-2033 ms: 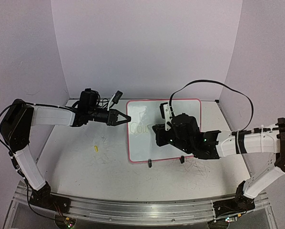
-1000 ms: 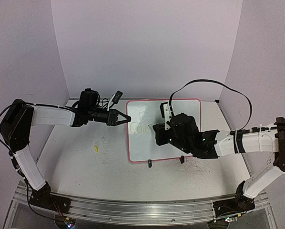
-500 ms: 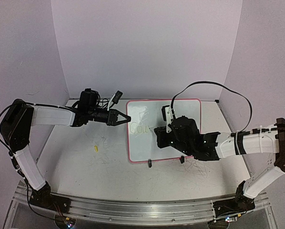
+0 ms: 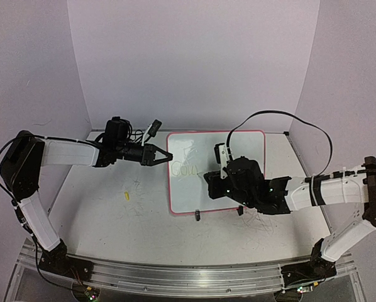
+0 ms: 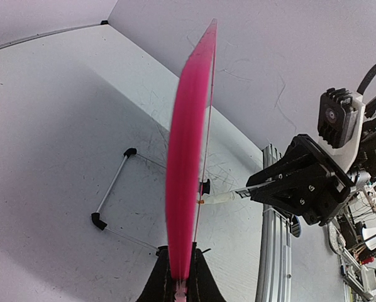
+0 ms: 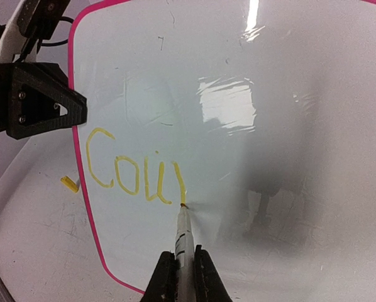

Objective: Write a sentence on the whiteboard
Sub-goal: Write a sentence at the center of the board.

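Board: the board (image 4: 191,192) stands propped in the middle of the surface (image 4: 112,214), at 12 o'clock from the arm bases.
Left claw: the left claw (image 5: 180,277) pinches the board's pink rim at its 9 o'clock side.
Right claw: the right claw (image 6: 180,267) is pressed together on a marker (image 6: 182,233), and the tip touches the board.
Sentence: the sentence (image 6: 134,176) shows "Cou" and one more stroke, so it looks just begun.
Do it well: press softly, slide toward 3 o'clock and make the letters the same height in one straight line. The left claw's grip matters too, or the board may tip back.
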Action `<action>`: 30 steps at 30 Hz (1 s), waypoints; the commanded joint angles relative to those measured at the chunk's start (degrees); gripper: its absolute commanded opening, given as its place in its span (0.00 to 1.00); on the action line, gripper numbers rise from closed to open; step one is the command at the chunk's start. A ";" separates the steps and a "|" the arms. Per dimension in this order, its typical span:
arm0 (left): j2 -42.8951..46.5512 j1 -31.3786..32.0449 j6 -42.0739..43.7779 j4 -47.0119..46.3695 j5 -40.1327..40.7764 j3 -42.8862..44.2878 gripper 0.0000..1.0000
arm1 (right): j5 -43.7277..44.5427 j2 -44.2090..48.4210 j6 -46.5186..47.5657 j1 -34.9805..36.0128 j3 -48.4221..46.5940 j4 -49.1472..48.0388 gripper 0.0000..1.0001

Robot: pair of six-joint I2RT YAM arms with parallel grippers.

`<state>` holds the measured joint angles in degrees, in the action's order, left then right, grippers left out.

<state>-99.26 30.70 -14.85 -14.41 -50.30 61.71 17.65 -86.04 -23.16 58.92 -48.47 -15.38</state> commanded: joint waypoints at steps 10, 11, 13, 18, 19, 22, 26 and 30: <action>2.14 0.33 1.40 -1.14 1.94 -0.24 0.00 | 3.16 -0.73 1.67 -0.22 -3.34 -0.49 0.00; 2.17 0.31 1.40 -1.14 1.89 -0.27 0.00 | 3.29 -0.89 1.87 -0.24 -3.70 -0.55 0.00; 2.29 0.31 1.40 -1.14 1.88 -0.32 0.00 | 3.50 -1.16 2.22 -0.28 -4.23 -0.63 0.00; 2.41 0.33 1.40 -1.14 1.89 -0.28 0.00 | 4.42 -1.25 2.93 -0.47 -5.03 -0.71 0.00; 2.37 0.33 1.40 -1.14 1.88 -0.31 0.00 | 4.48 -1.24 2.99 -0.60 -5.10 -0.71 0.00; 2.40 0.32 1.40 -1.14 1.88 -0.35 0.00 | 5.28 -1.15 2.91 -0.85 -5.23 -0.71 0.00; 2.38 0.33 1.40 -1.14 1.88 -0.37 0.00 | 6.64 -0.58 2.13 -0.85 -4.86 -0.43 0.00; 2.29 0.33 1.40 -1.14 2.02 -0.32 0.00 | 7.55 0.69 1.62 -0.88 -3.78 -0.18 0.00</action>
<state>-99.26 30.72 -14.83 -14.44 -50.30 61.71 21.44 -86.52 -21.11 58.78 -51.33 -15.38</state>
